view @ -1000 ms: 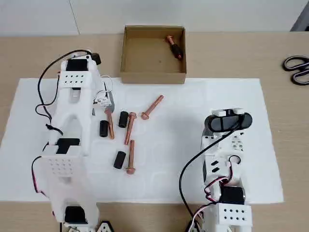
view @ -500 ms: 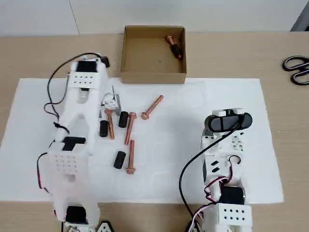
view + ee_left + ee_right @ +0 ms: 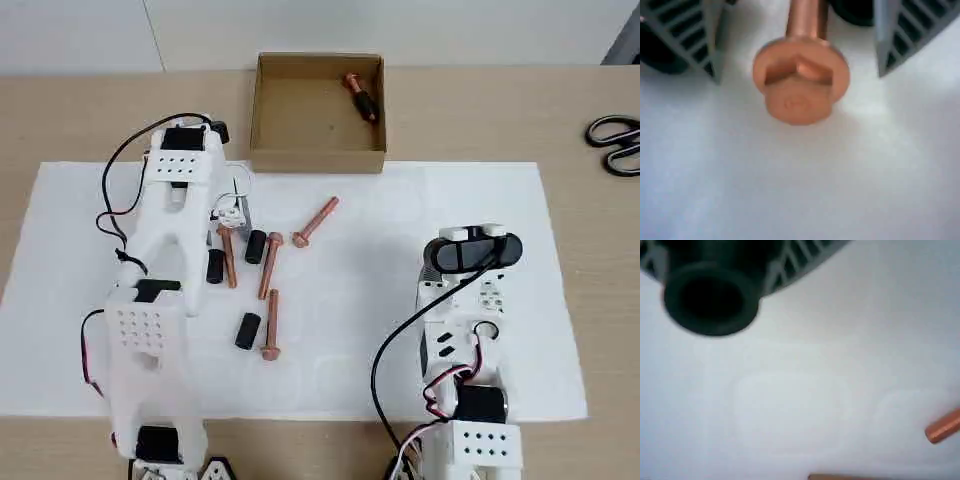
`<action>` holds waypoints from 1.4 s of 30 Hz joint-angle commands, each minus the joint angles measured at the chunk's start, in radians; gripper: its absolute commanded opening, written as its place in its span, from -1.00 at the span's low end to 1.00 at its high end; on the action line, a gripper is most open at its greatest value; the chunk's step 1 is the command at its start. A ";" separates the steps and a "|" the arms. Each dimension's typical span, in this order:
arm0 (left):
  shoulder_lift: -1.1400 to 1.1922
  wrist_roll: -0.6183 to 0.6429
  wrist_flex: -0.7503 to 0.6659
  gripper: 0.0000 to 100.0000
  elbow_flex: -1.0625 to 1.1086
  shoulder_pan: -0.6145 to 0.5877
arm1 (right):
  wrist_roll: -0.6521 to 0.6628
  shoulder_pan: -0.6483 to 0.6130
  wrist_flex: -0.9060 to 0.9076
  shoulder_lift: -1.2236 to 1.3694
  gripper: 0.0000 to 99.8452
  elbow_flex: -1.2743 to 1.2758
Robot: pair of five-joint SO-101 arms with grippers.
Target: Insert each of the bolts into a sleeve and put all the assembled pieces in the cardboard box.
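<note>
bolt point(image 3: 800, 95) head sits between the spread fingers point(image 3: 690, 30) of my left claw point(image 3: 797, 72).
neither finger touches it; it lies on the white sheet point(image 3: 800, 190). my right claw point(image 3: 725, 270) is clenched on a black sleeve point(image 3: 710, 300).

arms point(image 3: 165, 260): 2 | box point(image 3: 318, 158): 1 | assembled piece point(image 3: 360, 95) inside box: 1 | loose bolts point(image 3: 270, 265) near box: 4 | loose sleeves point(image 3: 256, 245) near box: 3 | held sleeve point(image 3: 710, 300): 1 | scissors point(image 3: 615, 143) right of box: 1
</note>
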 commanded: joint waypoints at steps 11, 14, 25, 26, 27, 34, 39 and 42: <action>-0.005 0.018 -0.101 -0.88 -0.004 0.043 | -0.006 0.013 -0.007 -0.021 -0.99 -0.005; -0.005 0.018 -0.103 -0.92 0.010 0.049 | -0.006 0.015 -0.007 -0.021 -0.99 -0.005; -0.005 0.014 -0.044 -0.91 0.067 0.048 | -0.006 0.013 -0.007 -0.021 -0.99 -0.006; -0.005 0.014 -0.046 -0.91 0.064 0.048 | -0.006 0.013 -0.007 -0.021 -0.99 -0.006; -0.005 0.014 -0.055 -0.91 0.062 0.049 | -0.006 0.013 -0.007 -0.021 -0.99 -0.006; -0.009 0.015 -0.137 -0.91 0.059 0.064 | -0.006 0.015 -0.007 -0.021 -0.99 -0.011; -0.008 0.015 -0.161 -0.91 -0.015 0.066 | -0.006 0.018 -0.007 -0.021 -0.99 -0.011; -0.006 0.015 -0.160 -0.91 -0.085 0.061 | -0.006 0.018 -0.007 -0.021 -0.99 -0.011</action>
